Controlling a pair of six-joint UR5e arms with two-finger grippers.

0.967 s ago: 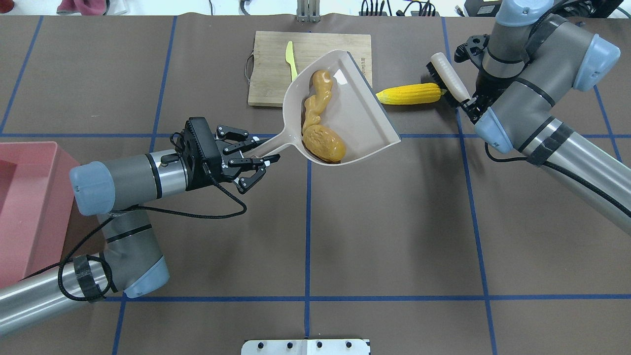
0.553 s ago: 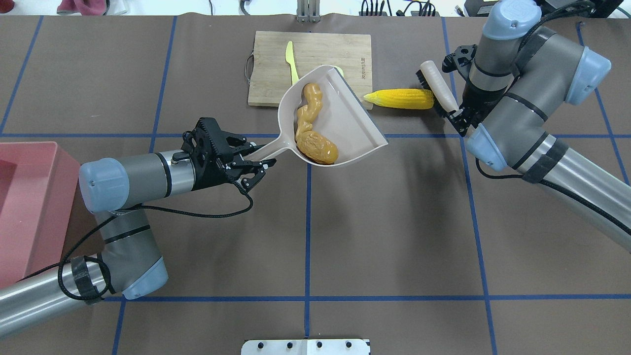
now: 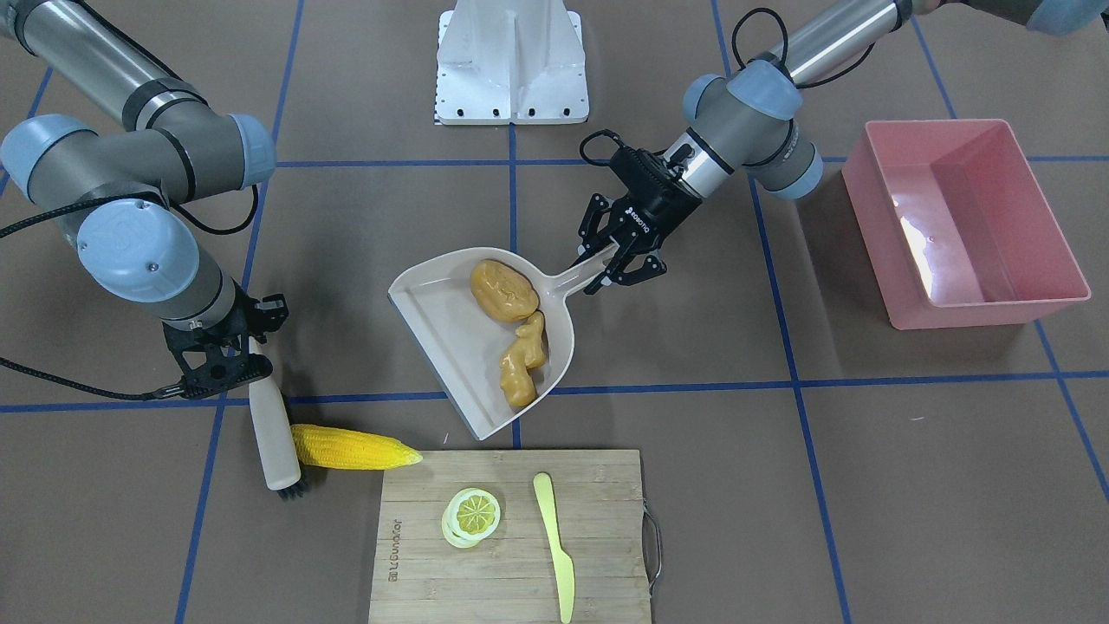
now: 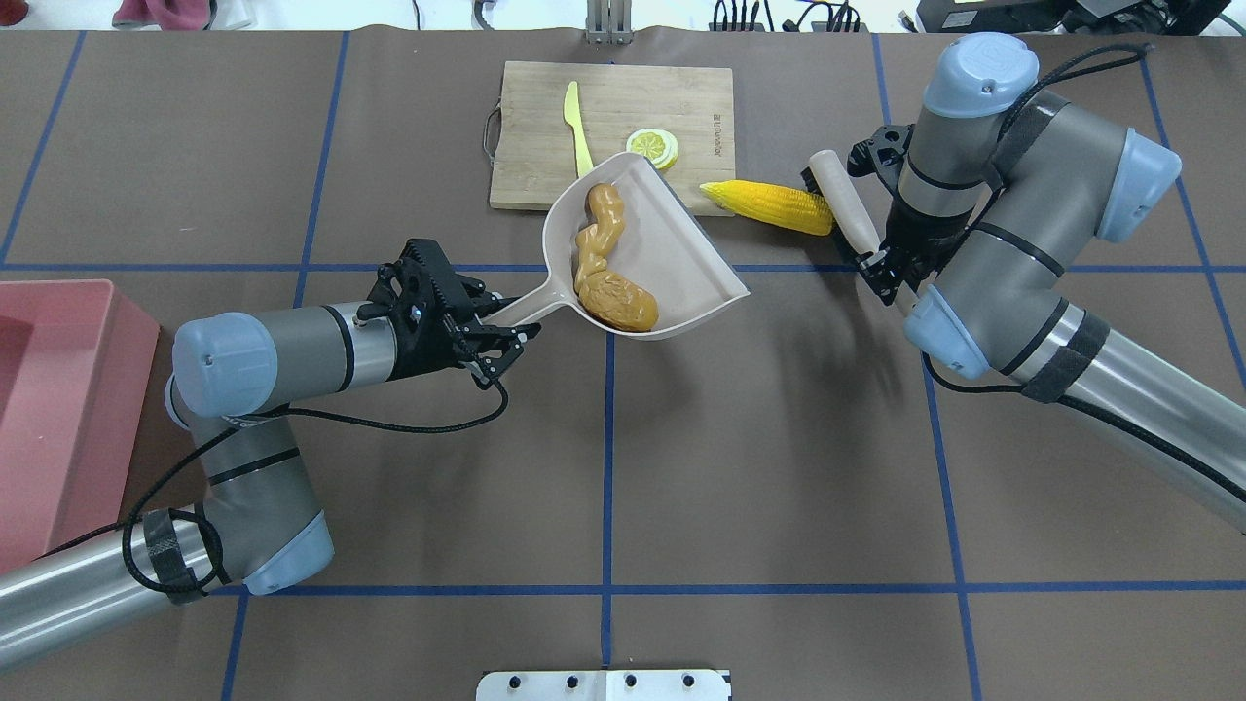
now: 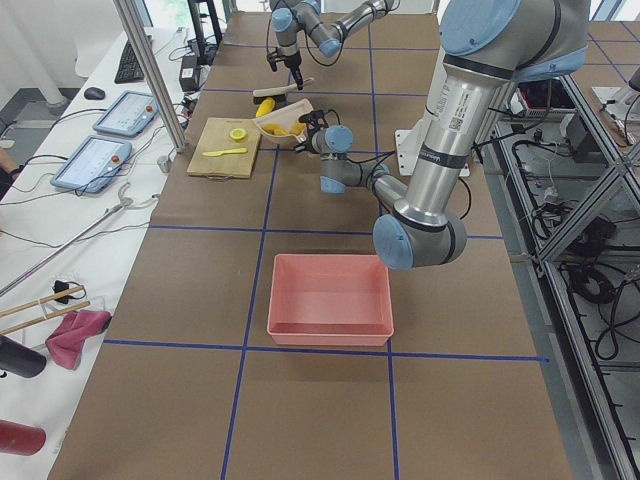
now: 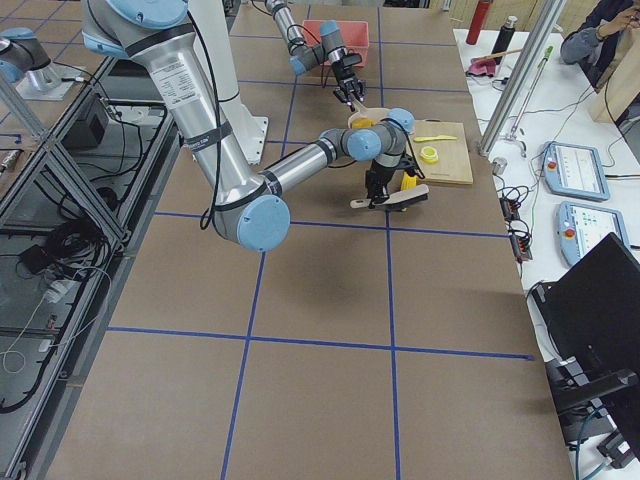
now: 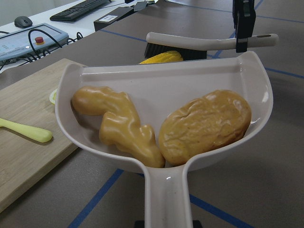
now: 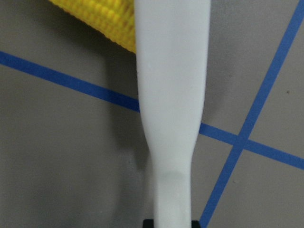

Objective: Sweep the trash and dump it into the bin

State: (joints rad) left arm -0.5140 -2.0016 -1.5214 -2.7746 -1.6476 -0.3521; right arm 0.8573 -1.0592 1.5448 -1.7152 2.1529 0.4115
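Note:
My left gripper (image 4: 506, 328) is shut on the handle of a beige dustpan (image 4: 681, 255). The pan holds the brown potato (image 4: 618, 300) and the tan ginger root (image 4: 596, 229), also clear in the left wrist view (image 7: 206, 126) (image 7: 116, 126). The yellow corn cob (image 4: 769, 204) lies on the table just right of the pan's open lip, its tip at the cutting board's corner. My right gripper (image 4: 874, 265) is shut on a white-handled brush (image 4: 842, 204) whose bristles press the corn's right end. The pink bin (image 4: 58, 409) stands at the far left.
A wooden cutting board (image 4: 535, 127) behind the dustpan carries a pale yellow knife (image 4: 576, 122) and a lemon slice (image 4: 652, 148). A white mounting plate (image 4: 604, 684) sits at the near table edge. Blue tape lines cross the brown table cover.
The brush has pushed the corn left toward the dustpan. The dustpan has shifted left and nearer with its load, uncovering the lemon slice. My left wrist has rotated.

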